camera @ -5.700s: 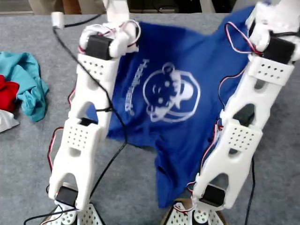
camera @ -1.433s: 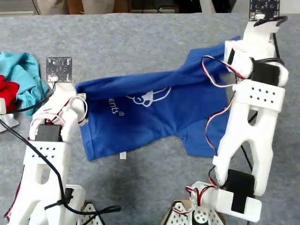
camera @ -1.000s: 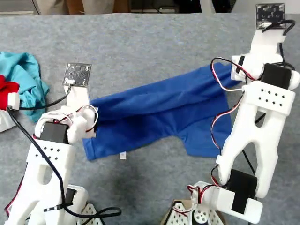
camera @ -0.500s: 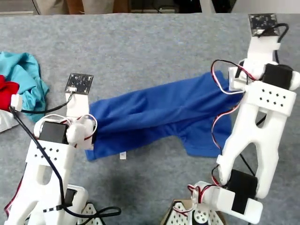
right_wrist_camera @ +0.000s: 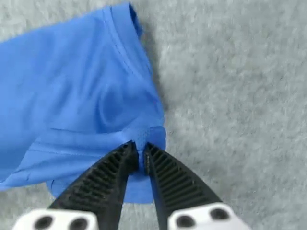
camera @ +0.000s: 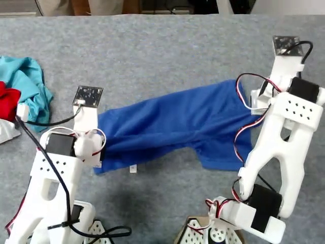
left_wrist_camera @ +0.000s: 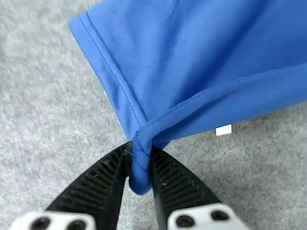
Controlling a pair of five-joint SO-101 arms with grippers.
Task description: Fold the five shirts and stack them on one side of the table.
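Blue shirt (camera: 172, 122) now lower, flatter

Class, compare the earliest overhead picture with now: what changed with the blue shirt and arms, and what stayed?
Both arms drew back toward their bases, folding the blue shirt over itself, print now hidden. The left gripper and right gripper are shut on its edges. The teal garment and red garment stayed put.

I seem to be in a robotics lab: my bare-wired white left arm (camera: 53, 175) and right arm (camera: 284, 137) work at a grey felt table (camera: 167, 51).
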